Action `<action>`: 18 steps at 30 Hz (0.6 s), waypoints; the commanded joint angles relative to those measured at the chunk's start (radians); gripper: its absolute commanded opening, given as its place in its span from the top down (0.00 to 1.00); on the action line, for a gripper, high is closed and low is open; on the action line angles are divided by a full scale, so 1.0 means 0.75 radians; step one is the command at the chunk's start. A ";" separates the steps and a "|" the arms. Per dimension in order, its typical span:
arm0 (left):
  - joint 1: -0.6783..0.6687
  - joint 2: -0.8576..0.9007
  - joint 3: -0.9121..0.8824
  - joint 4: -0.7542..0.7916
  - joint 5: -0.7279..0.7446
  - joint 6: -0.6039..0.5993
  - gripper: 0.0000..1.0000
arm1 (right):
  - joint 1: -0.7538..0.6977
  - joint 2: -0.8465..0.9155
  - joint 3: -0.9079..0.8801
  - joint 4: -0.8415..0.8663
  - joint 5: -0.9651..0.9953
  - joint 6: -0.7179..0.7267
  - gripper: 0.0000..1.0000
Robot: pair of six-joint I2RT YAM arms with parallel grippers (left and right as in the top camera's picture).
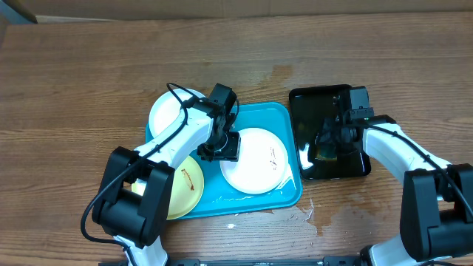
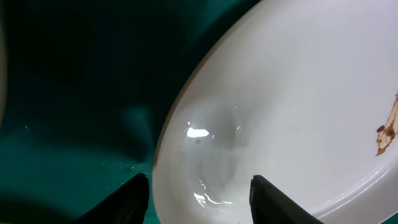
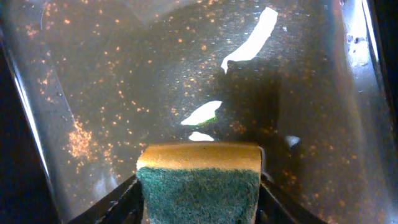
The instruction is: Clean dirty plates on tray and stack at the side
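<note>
The turquoise tray [image 1: 284,114] holds a white plate [image 1: 255,160] with a brown smear on its right side. A second white plate [image 1: 168,112] lies on the tray's back left corner, and a yellow-green plate [image 1: 185,188] with a brown smear lies at its front left. My left gripper [image 1: 225,148] is open, its fingers astride the left rim of the middle white plate [image 2: 292,106], one over the tray [image 2: 81,93]. My right gripper [image 1: 330,140] is shut on a yellow and green sponge [image 3: 198,183] over the black tray [image 1: 325,96].
The glossy black tray [image 3: 124,81] stands right of the turquoise one. A wet patch [image 1: 332,214] spreads on the wooden table in front of it. Cardboard [image 1: 222,6] lines the table's far edge.
</note>
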 commanded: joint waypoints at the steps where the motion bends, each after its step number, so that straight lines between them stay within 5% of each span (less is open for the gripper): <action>1: -0.010 0.014 -0.022 0.015 0.018 -0.035 0.48 | -0.001 0.003 -0.009 0.001 0.026 0.002 0.42; 6: -0.010 0.014 -0.022 0.043 0.011 -0.058 0.56 | -0.001 0.003 -0.009 0.030 0.025 0.002 0.46; 18: -0.010 0.014 -0.022 0.060 -0.008 -0.063 0.81 | -0.001 0.003 -0.008 0.075 0.017 0.003 0.75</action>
